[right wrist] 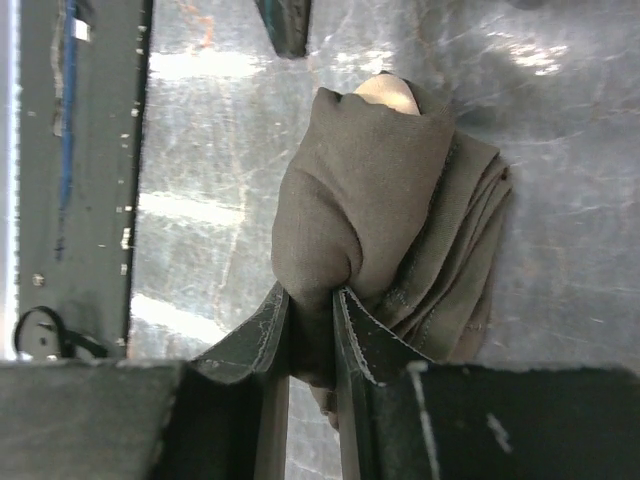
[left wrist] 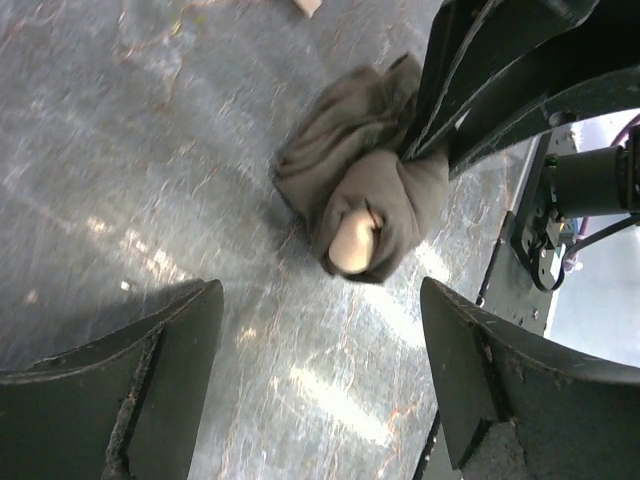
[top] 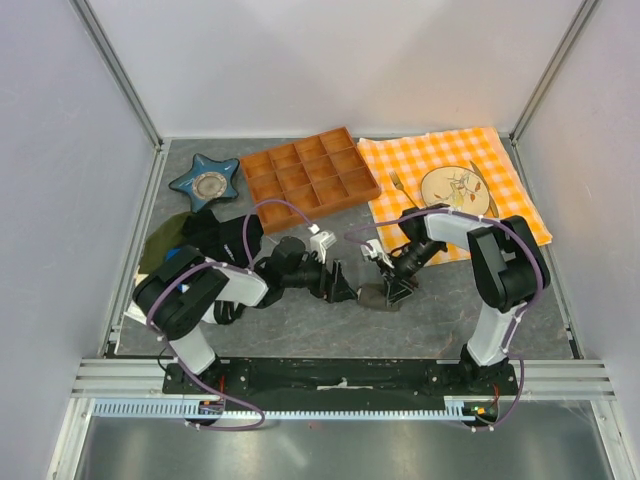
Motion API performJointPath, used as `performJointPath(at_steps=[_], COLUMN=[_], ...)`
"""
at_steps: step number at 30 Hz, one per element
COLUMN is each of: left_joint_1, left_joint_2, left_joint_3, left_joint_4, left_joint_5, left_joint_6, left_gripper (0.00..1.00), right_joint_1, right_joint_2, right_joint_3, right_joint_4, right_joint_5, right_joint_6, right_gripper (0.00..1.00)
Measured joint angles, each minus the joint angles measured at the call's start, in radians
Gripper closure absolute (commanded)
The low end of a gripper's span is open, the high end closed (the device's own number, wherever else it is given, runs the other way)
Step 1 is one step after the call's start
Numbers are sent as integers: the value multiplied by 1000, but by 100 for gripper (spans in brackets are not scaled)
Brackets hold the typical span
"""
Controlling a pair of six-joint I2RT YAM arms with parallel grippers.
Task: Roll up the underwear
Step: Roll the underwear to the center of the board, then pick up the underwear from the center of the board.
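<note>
On the grey counter point(top: 300, 335), out in front of the two arm bases, the underwear point(top: 378, 297) sits bunched into a loose, lumpy bundle between the two grippers. It looks like thin, limp cloth, light and with no stiffness to it. The folds slump over one another, so I'd expect it to sag or spring open as soon as it's let go. A pale patch point(left wrist: 352, 243) shows at one end of the bundle; I can't tell what it is. The best place to take it, to my eye, is a thick gathered fold or the outer edge, rather than a single layer that would just slide out. The right gripper point(right wrist: 312, 300) has that kind of hold, its fingers nearly closed and pinching a tuck of fabric at the side of the bundle. The left gripper point(left wrist: 320, 295) stands wide apart, holding nothing, hovering just beside the bundle without touching it.
</note>
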Motion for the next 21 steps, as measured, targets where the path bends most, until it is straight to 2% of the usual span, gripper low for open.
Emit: performJointPath(at_steps=[6, 16, 20, 21], left_joint_1=[0, -8, -42, -54], left_joint_2=[118, 264, 301, 313], left_joint_3=[58, 185, 224, 237], left_joint_4=[131, 178, 171, 169], left_joint_5=[66, 231, 280, 288], left_joint_6=[-8, -8, -8, -8], left_gripper=[12, 17, 22, 30], right_joint_1=[-23, -51, -51, -51], right_joint_2=[61, 92, 92, 92], right_joint_3=[8, 8, 8, 8], right_joint_4=[-103, -157, -158, -158], right_joint_5=[-42, -54, -54, -54], right_joint_6=[-10, -11, -13, -13], right_gripper=[77, 76, 76, 76])
